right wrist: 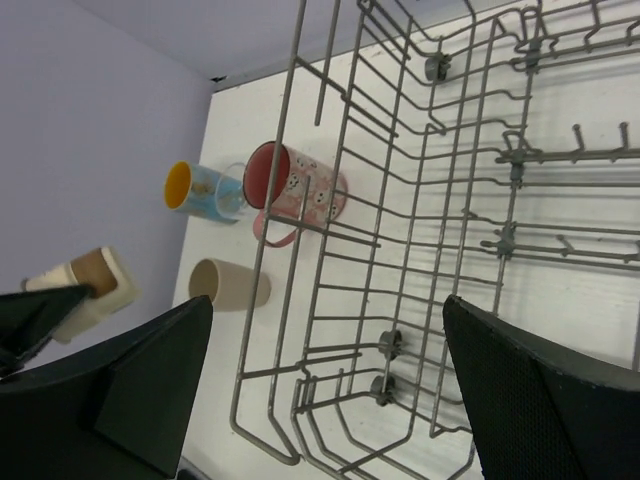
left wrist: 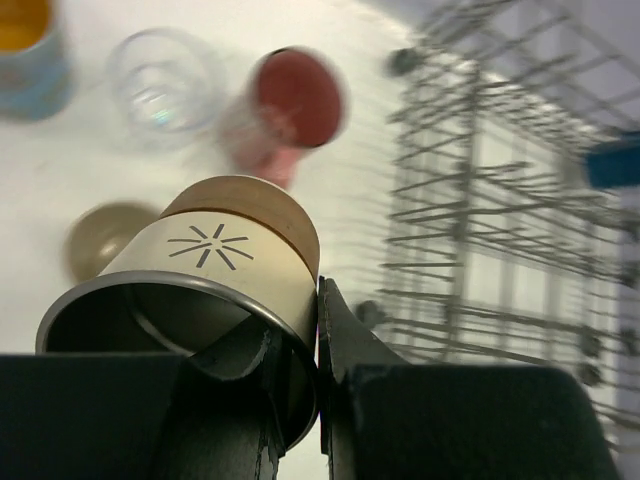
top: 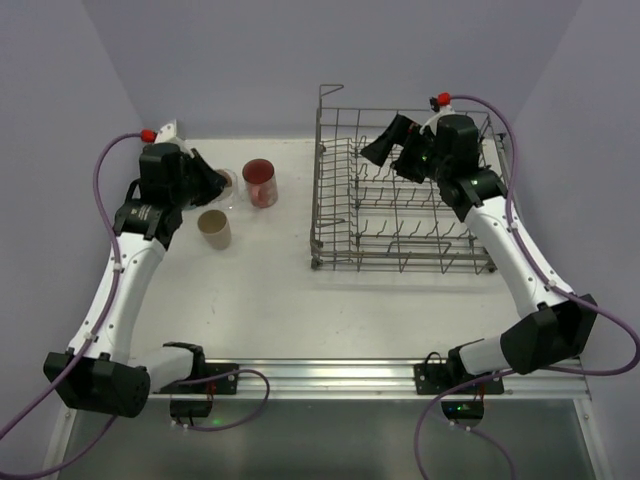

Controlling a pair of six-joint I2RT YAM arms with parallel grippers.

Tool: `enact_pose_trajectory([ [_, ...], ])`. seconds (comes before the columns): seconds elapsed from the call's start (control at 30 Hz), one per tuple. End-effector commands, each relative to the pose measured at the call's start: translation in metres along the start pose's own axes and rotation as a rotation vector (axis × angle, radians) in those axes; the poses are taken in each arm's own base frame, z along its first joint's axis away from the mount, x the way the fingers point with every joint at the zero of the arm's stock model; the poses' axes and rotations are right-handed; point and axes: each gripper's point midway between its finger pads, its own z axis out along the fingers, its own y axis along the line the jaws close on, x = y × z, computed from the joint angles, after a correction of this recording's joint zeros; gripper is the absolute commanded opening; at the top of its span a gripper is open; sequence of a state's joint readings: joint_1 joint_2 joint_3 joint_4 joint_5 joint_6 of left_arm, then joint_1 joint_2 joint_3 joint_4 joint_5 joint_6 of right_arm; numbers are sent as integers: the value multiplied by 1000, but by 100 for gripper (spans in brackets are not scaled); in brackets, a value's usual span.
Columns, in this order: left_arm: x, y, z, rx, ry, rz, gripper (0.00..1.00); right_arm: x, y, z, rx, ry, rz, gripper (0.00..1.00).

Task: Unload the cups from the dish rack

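My left gripper [left wrist: 295, 320] is shut on the wall of a beige cup [left wrist: 225, 255] with a star mark, one finger inside and one outside, held above the table. Below it stand a light blue mug with orange inside [left wrist: 30, 45], a clear glass [left wrist: 165, 80], a pink-red mug [left wrist: 290, 105] and another beige cup [left wrist: 105, 235]. In the top view the left gripper [top: 212, 182] is beside the pink-red mug. My right gripper [right wrist: 330, 400] is open and empty above the grey wire dish rack [right wrist: 420, 200]. No cup shows in the rack [top: 400, 200].
The rack's tall grid sides and upright prongs stand under the right gripper [top: 390, 150]. The cups cluster at the table's far left, near the wall. A blurred blue shape [left wrist: 615, 160] shows past the rack; I cannot tell what it is.
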State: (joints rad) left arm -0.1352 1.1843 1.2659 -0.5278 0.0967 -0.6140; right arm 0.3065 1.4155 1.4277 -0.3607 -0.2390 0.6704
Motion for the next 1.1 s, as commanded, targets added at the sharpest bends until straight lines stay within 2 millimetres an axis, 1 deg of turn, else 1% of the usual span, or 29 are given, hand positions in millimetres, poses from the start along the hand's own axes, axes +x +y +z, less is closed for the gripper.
enact_pose_trajectory([
  [0.0, 34, 105, -27, -458, 57, 25, 0, -22, -13, -11, 108, -61, -82, 99],
  [0.1, 33, 129, -31, -526, 34, -30, 0, -25, -21, -14, 136, -70, -105, 99],
  [0.23, 26, 139, -34, -562, -13, -78, 0, -24, -33, -14, 164, -61, -119, 99],
  [0.27, 21, 150, -37, -601, -39, -103, 0, -25, -39, -14, 176, -61, -121, 99],
  [0.37, 22, 162, -38, -653, -50, -125, 0, -28, -46, -14, 190, -63, -128, 99],
  [0.4, 24, 170, -37, -681, -48, -132, 0, -29, -48, -15, 201, -65, -128, 99],
  [0.43, 26, 174, -35, -692, -36, -138, 0, -31, -50, -15, 209, -66, -131, 99],
  [0.47, 29, 178, -32, -700, -22, -146, 0, -36, -49, -17, 210, -77, -136, 99],
  [0.53, 41, 190, -23, -726, 34, -181, 0, -37, -54, -15, 229, -68, -137, 99],
  [0.57, 46, 195, -18, -731, 51, -197, 0, -44, -55, -16, 238, -82, -141, 99],
  [0.63, 46, 199, -10, -713, 50, -224, 0, -45, -65, -13, 273, -72, -149, 99],
  [0.67, 46, 203, -4, -716, 51, -229, 0, -53, -69, -13, 301, -93, -156, 99],
  [0.73, 47, 208, 2, -730, 63, -240, 0, -52, -81, -7, 343, -74, -171, 99],
  [0.77, 50, 213, 8, -741, 84, -252, 0, -62, -87, -10, 383, -103, -174, 99],
  [0.87, 55, 221, 23, -743, 112, -273, 0, -64, -102, -7, 420, -99, -173, 99],
  [0.93, 59, 226, 28, -749, 125, -278, 0, -63, -108, -4, 424, -87, -166, 99],
  [1.07, 72, 241, 39, -753, 167, -296, 0, -61, -111, -5, 437, -86, -168, 99],
])
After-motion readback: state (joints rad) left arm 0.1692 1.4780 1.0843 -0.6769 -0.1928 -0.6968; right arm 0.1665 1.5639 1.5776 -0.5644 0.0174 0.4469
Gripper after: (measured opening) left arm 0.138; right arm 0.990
